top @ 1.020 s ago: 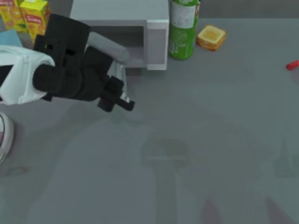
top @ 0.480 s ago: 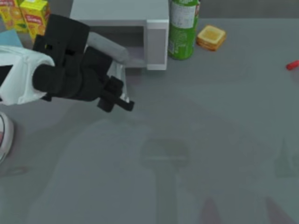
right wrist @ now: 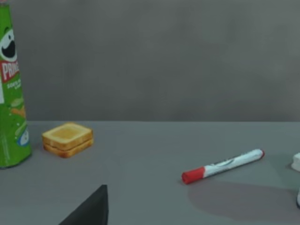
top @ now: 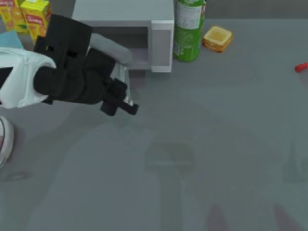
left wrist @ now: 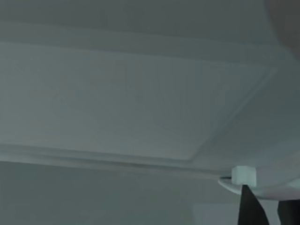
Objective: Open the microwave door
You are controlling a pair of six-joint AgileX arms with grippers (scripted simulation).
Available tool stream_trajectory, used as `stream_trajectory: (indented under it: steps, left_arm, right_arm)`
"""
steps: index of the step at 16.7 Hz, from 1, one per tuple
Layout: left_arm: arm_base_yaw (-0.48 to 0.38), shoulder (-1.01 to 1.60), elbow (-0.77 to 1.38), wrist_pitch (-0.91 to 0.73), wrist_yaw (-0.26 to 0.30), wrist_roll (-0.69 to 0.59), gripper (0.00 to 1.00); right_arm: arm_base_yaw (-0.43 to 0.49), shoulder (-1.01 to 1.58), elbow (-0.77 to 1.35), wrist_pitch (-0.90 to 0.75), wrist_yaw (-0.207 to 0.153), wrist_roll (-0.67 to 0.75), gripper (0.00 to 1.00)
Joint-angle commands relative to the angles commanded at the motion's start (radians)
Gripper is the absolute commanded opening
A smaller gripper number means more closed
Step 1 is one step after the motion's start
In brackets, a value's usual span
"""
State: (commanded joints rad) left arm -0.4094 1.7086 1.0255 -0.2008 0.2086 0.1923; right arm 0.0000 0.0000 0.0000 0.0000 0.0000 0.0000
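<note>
Left pincer (top: 126, 103) was seen clamped on the swung-out microwave door (top: 120, 77); microwave (top: 126, 33) cavity lay exposed behind it.

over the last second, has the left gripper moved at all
No. In the top view the left gripper sits at the same spot in front of the microwave, just as far from the green can, with the microwave door swung open.

Matt grey table (top: 216, 144); smooth, plastic-looking light-grey microwave (top: 122, 9) with translucent microwave door (left wrist: 131, 103); glossy printed green can (top: 188, 29); matt black left gripper (top: 122, 102).
</note>
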Motion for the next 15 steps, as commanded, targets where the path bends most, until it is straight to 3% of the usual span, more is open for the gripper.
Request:
stream_trajectory:
  steps: [7,15]
  left_arm:
    - [0.031,-0.013,-0.011,-0.011,0.034,0.058,0.00]
    - [0.031,-0.013,-0.011,-0.011,0.034,0.058,0.00]
  right_arm:
    - [0.000,0.000,0.000,0.000,0.000,0.000,1.00]
    - [0.000,0.000,0.000,0.000,0.000,0.000,1.00]
